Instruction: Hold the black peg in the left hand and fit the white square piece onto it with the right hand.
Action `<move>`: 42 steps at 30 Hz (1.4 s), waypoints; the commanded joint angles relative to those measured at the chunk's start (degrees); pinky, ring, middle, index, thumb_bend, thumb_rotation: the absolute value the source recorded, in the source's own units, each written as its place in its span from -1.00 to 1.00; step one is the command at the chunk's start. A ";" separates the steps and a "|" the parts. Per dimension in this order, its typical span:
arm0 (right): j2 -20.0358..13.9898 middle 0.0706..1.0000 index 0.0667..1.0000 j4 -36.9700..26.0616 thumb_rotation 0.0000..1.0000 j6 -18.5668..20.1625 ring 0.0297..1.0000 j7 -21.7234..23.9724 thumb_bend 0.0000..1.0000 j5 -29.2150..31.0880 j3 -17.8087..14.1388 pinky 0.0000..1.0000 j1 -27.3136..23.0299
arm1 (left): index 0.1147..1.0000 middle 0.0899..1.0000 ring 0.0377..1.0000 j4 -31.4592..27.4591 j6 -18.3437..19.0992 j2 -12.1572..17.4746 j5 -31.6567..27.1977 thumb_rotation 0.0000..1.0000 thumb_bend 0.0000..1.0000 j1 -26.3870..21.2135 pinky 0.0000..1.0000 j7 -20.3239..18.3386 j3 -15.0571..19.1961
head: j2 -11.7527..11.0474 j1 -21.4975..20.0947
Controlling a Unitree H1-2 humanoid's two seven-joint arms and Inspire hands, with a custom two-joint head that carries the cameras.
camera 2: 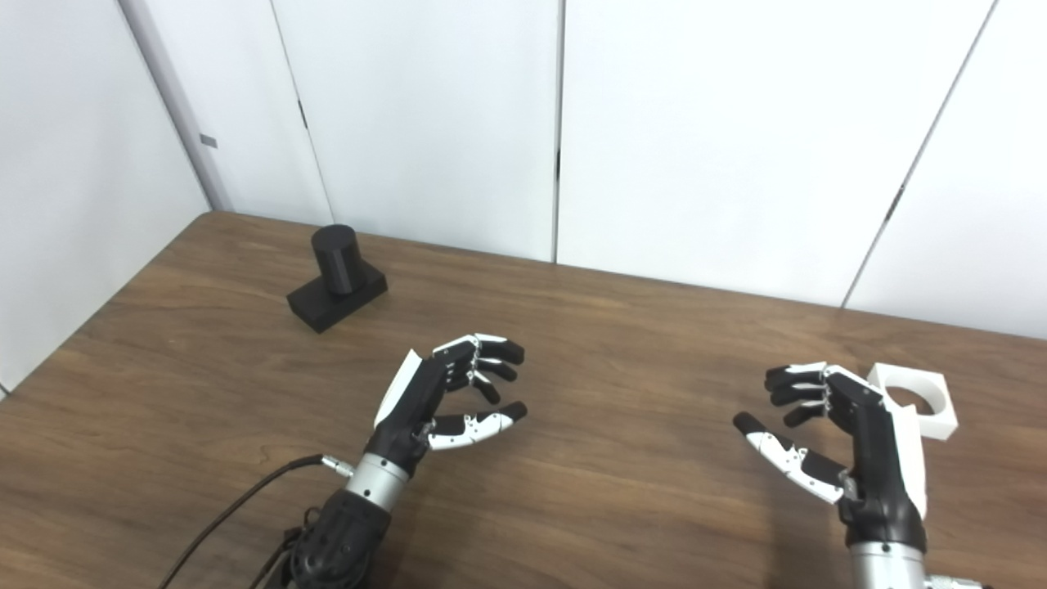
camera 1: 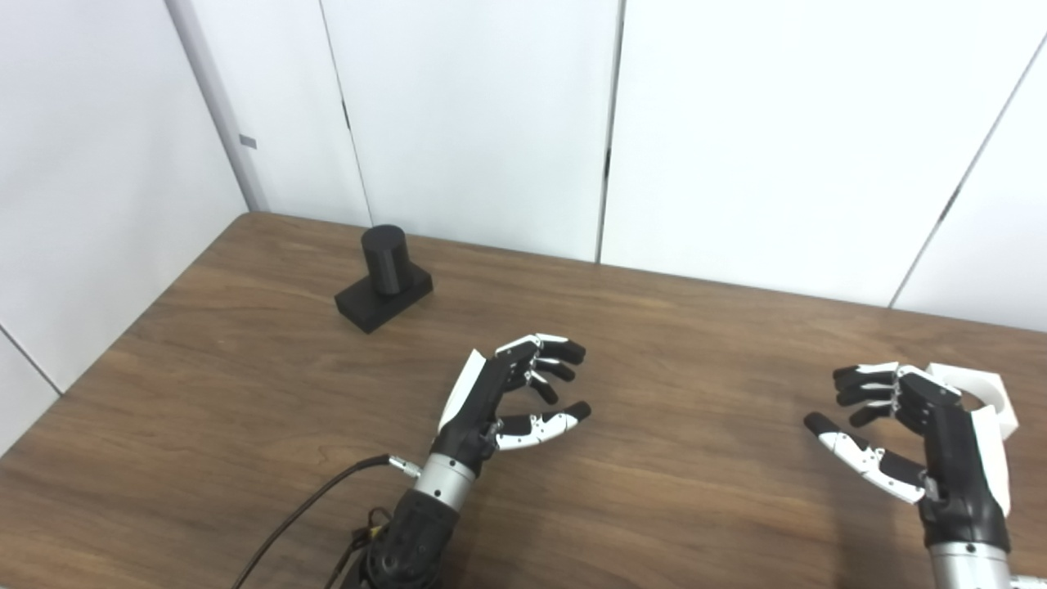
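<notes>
The black peg (camera 1: 384,278), a short cylinder on a flat black base, stands on the wooden table (camera 1: 245,393) at the far left. My left hand (camera 1: 507,397) hovers over the table's middle, open and empty, well to the right and nearer than the peg. The white square piece (camera 2: 914,399), with a round hole, lies flat at the right, partly hidden behind my right hand in the left eye view. My right hand (camera 1: 916,442) is open and empty, just left of and in front of that piece, not touching it.
White wall panels (camera 1: 491,123) close off the table's far edge and left side. A black cable (camera 1: 311,499) runs along the table to my left forearm.
</notes>
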 commanded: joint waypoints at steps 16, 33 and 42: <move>0.00 0.16 -0.10 -2.00 -0.77 1.47 0.08 0.17 0.00 0.50 -0.81 -0.16 -1.45 | 0.37 0.45 0.38 -8.12 9.68 9.77 13.26 -0.44 0.52 -8.55 0.11 2.59 3.36 | 0.09 0.57; -0.06 0.16 -0.10 -2.05 -0.77 1.58 0.08 0.24 -0.01 0.51 -0.89 -0.17 -1.48 | 0.57 0.64 0.58 -6.75 17.83 15.32 22.88 -0.35 0.48 -15.19 0.32 6.76 5.79 | 0.06 1.03; -0.27 0.12 -0.10 -1.76 -0.77 0.51 0.05 0.14 0.00 0.76 -0.96 -0.19 -1.47 | 0.60 0.65 0.62 -5.34 20.21 18.02 26.08 -0.35 0.52 -17.44 0.34 8.96 7.02 | -0.33 1.51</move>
